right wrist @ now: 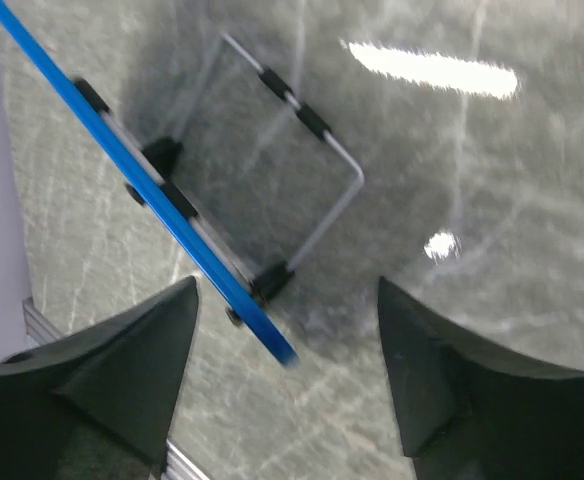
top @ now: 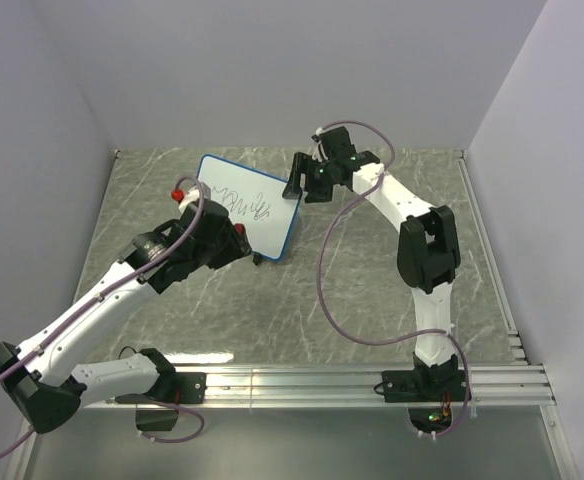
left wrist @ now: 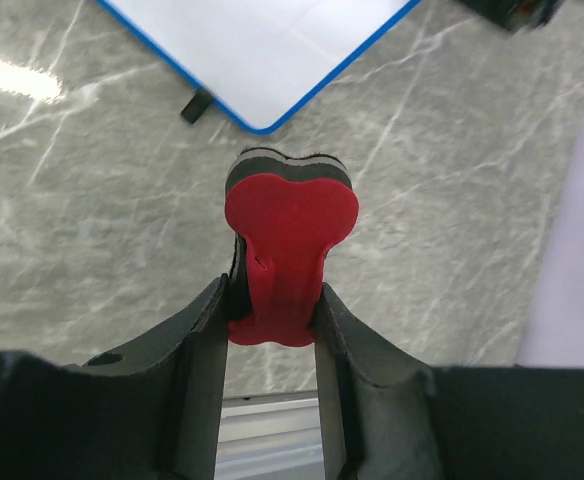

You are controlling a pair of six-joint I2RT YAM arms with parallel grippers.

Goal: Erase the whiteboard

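The whiteboard point(top: 244, 205), white with a blue rim, stands tilted on the marble table and bears a black scribble point(top: 249, 204). My left gripper point(top: 238, 240) sits at the board's near left edge, shut on the red-and-black eraser point(left wrist: 290, 235). In the left wrist view the board's blue corner point(left wrist: 262, 122) lies just beyond the eraser, apart from it. My right gripper point(top: 296, 186) is at the board's right edge. In the right wrist view its jaws point(right wrist: 287, 300) stand open on either side of the board's blue rim point(right wrist: 177, 215), and neither touches it.
A wire stand point(right wrist: 317, 125) with black feet props the board from behind. Grey walls close in the table on three sides. An aluminium rail point(top: 352, 380) runs along the near edge. A purple cable point(top: 324, 290) loops from the right arm.
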